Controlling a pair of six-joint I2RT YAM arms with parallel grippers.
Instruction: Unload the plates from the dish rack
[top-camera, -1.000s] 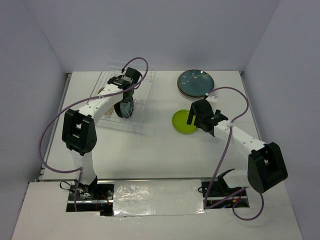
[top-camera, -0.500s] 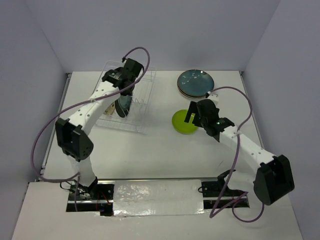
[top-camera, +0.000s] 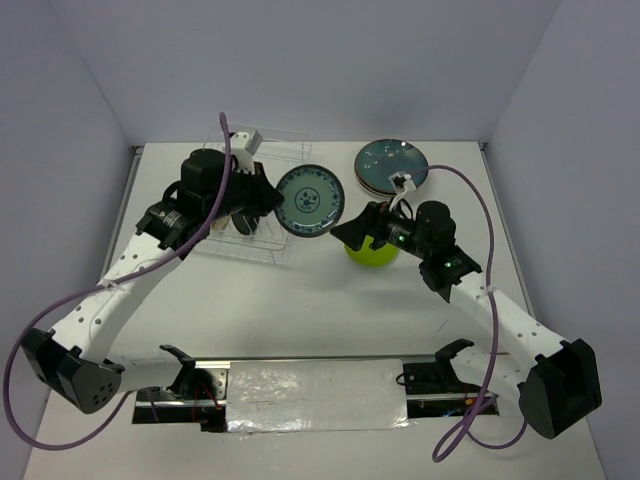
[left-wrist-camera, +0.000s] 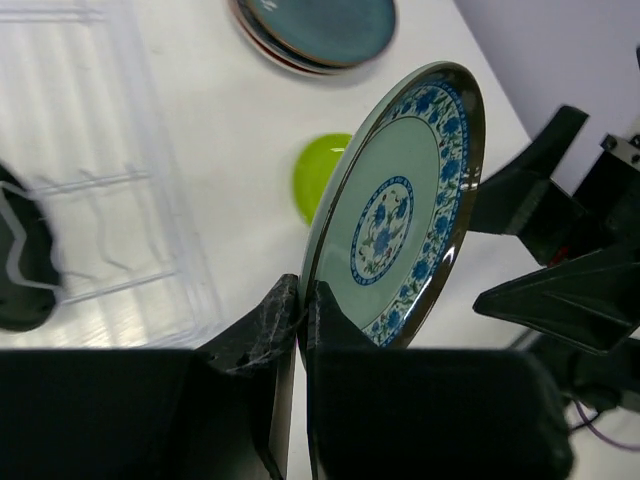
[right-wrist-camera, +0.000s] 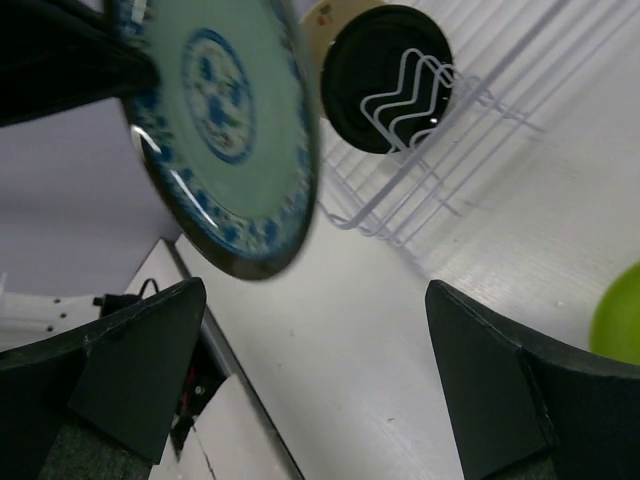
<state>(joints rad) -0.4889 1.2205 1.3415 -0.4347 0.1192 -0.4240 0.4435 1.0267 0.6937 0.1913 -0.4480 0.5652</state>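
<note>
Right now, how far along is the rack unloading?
Done: a stack topped by the dark teal plate and the lime green plate lie on the table. In hand: the left claw pinches the rim of the white-blue floral plate, holding it out toward the open right claw. Left: a dark plate, with a tan plate behind it, stands in the dish rack.

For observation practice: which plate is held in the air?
The blue floral plate, pinched at its rim by the left hand; the others sit on the table or rack.
</note>
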